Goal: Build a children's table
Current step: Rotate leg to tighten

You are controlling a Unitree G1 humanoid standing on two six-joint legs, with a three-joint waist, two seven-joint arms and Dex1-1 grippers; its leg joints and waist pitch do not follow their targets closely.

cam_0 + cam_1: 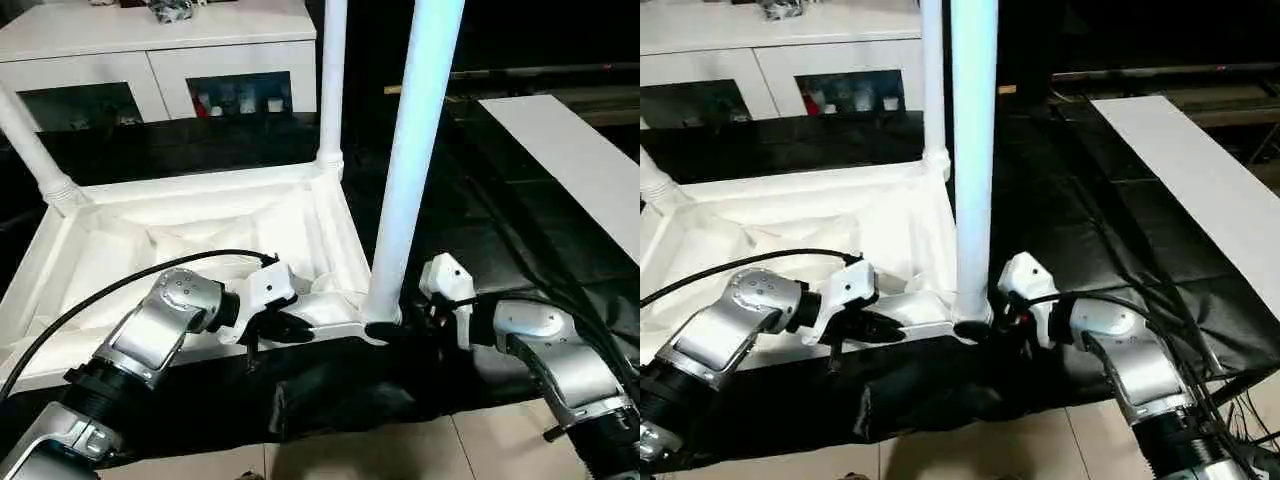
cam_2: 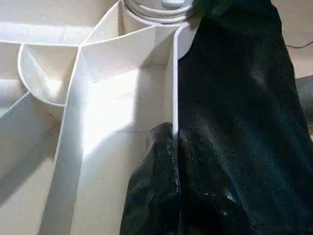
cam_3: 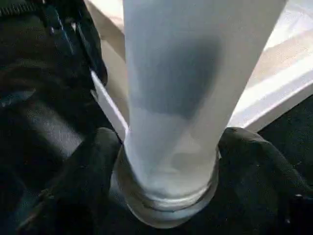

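Observation:
The white tabletop (image 1: 200, 185) lies upside down on a black cloth, ribs facing up. Three white legs stand in its corner sockets: far left (image 1: 30, 140), far right (image 1: 332, 80) and near right (image 1: 410, 170). My left gripper (image 1: 290, 328) is shut on the thin near rim close to the near-right corner; in the left wrist view two black fingers pinch the rim wall (image 2: 173, 98), one on each side. My right gripper (image 1: 405, 315) holds the base of the near-right leg (image 3: 171, 88) just above its socket, with a black finger (image 3: 98, 166) touching it on each side.
A white cabinet with glass doors (image 1: 150, 60) stands behind the tabletop. A flat white board (image 1: 570, 150) lies on the black mat (image 1: 480, 230) at the right. Tiled floor (image 1: 400, 450) shows at the near edge. A black cable (image 1: 100, 290) arcs over my left forearm.

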